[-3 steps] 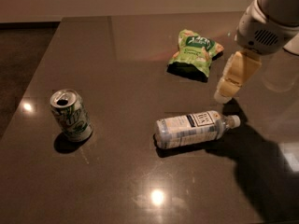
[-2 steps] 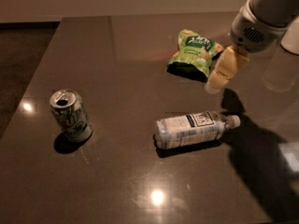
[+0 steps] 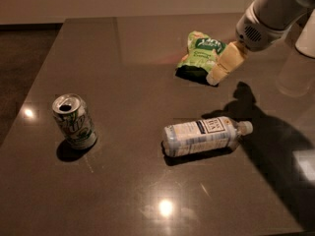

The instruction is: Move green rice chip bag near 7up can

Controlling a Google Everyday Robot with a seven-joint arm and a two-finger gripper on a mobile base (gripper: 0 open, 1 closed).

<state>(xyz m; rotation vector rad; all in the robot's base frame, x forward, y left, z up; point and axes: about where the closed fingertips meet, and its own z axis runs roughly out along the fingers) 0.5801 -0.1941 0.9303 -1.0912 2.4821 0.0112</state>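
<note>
Camera view: reach-and-grasp step of the job, by the look of the layout, with nothing lifted yet. Gripper point(image 3: 214, 78) at the far right of the bench point(image 3: 123, 48), tip hovering above the near right edge of the green rice chip bag point(image 3: 201, 53), not touching it. Cannot tell the gripper's spread from this side-on angle, but it has no hold on the bag; shows only as one pale yellow wedge under the white arm housing. Bag crinkled and flat on the far side of the bench, dark-green label up, mostly left of and beyond the tip. 7up can point(image 3: 74, 122) upright at the near left, well apart from the bag, opened top toward the camera. Clear plastic bottle point(image 3: 202, 135) on its side between the two, nearer the camera than the bag, cap to the right. Next move, at a guess: calls for a firm pinch on the bag's crumpled edge, a lift high enough to clear the bottle, then a carry leftward and toward the camera to a spot just beside the can without knocking it over. Some risk of the thin bag sliding away on the glossy top if pinched too near its rim.
</note>
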